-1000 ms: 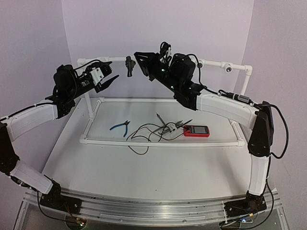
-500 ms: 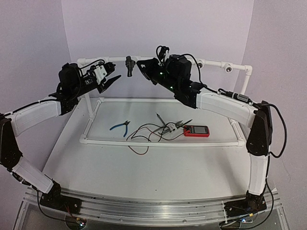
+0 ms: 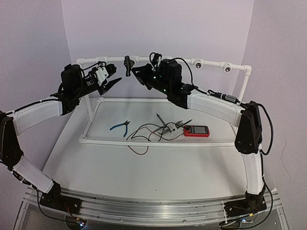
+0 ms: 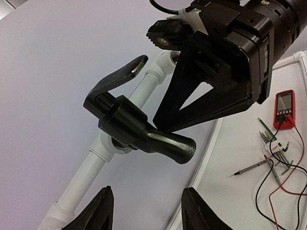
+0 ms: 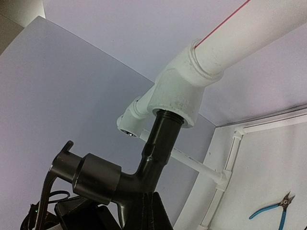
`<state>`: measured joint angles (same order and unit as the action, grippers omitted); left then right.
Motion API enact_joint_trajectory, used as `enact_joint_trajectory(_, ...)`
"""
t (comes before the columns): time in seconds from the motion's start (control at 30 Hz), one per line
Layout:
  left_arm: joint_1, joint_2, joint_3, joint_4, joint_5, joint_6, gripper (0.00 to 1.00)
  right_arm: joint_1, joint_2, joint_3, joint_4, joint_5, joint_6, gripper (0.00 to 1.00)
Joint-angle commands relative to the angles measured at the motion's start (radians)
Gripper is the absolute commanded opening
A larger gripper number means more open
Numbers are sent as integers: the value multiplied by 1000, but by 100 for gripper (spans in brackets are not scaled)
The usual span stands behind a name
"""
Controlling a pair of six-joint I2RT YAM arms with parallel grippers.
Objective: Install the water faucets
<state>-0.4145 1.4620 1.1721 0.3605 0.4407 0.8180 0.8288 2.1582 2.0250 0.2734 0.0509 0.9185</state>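
The dark faucet [image 3: 128, 64] sits with its threaded end in a white tee socket [image 5: 180, 91] on the top pipe [image 3: 211, 63], lever to one side. In the right wrist view the faucet [image 5: 160, 143] stands just past my right gripper [image 5: 148, 196]. That gripper's jaws are shut together with nothing seen between them, and its tips [image 3: 135, 71] are at the faucet's right side. My left gripper [image 4: 146, 211] is open and empty, a short way left of and below the faucet [image 4: 129, 122]. In the top view it [image 3: 116, 72] hangs in the air left of the faucet.
Two empty white sockets [image 3: 196, 63] [image 3: 228, 68] face out of the top pipe further right. Inside the lower pipe frame [image 3: 158, 143] on the table lie blue-handled pliers [image 3: 121, 126], a red multimeter [image 3: 196, 130] and tangled test leads [image 3: 153, 132].
My right arm has swung left and down, bringing its shut tips up to the faucet. My left gripper has shifted slightly right towards the faucet. The faucet has stayed in its socket.
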Motion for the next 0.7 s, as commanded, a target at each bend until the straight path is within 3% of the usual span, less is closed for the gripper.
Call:
enact_joint_trajectory(0.0, -4, 6, 49, 9, -12, -11, 49, 15, 16, 51, 16, -37, 17, 0)
enact_joint_trajectory(0.17, -5, 10, 59, -1, 10, -77, 52, 22, 19, 34, 9, -38, 33, 0)
enact_joint_trajectory(0.23, -21, 2, 63, -8, 3, -165, 59, 22, 4, 16, 8, -26, 22, 0)
enact_joint_trajectory(0.37, -89, 7, 58, 11, -145, -401, 71, 22, -63, -46, -12, 32, -73, 2)
enact_joint_trajectory(0.5, -117, 39, 59, 65, -266, -574, 71, 21, -153, -98, -60, 113, -214, 8)
enact_joint_trajectory(0.67, -127, 93, 84, 115, -346, -643, 69, 22, -238, -131, -123, 189, -374, 16)
